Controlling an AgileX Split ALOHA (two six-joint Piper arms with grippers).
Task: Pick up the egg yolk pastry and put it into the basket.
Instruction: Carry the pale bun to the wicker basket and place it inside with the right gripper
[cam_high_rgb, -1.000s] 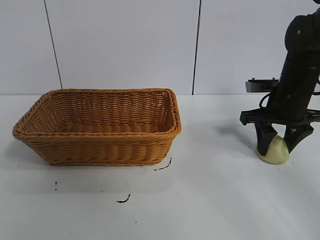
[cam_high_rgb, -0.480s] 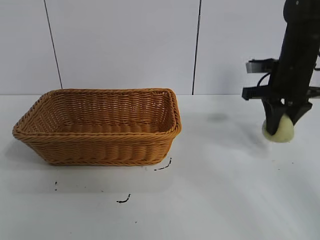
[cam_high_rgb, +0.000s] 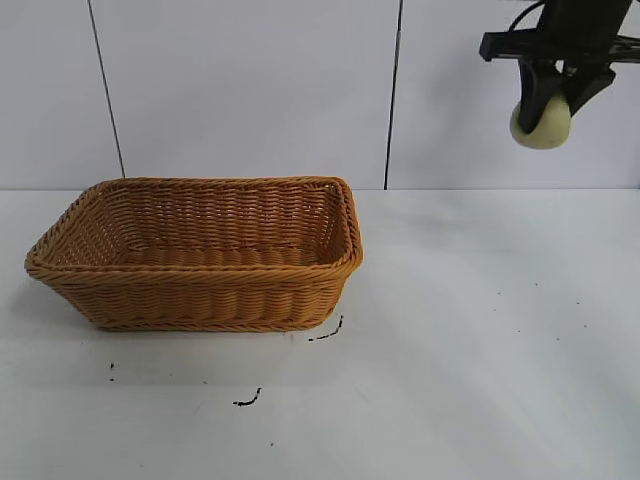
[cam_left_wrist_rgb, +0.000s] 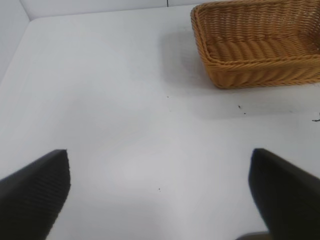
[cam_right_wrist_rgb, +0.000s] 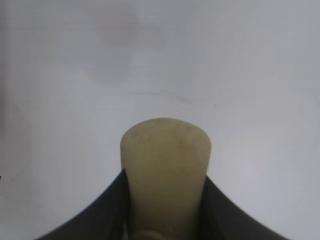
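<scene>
The egg yolk pastry (cam_high_rgb: 541, 125) is clamped by the right gripper (cam_high_rgb: 553, 98), high and well right of the basket (cam_high_rgb: 200, 255); the left gripper (cam_left_wrist_rgb: 160, 192) is spread wide.

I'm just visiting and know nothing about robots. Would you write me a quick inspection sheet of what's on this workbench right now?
Surface: white table, a few small dark marks near the basket.
Job's things: egg yolk pastry held high above the table's right side; wicker basket on the left, nothing seen inside.
Clutter: nothing seen.
Grippers: right gripper shut on the pastry; left gripper open over bare table.
Cables: a black cable by the right arm.
Surroundings: pale panelled wall behind.
</scene>
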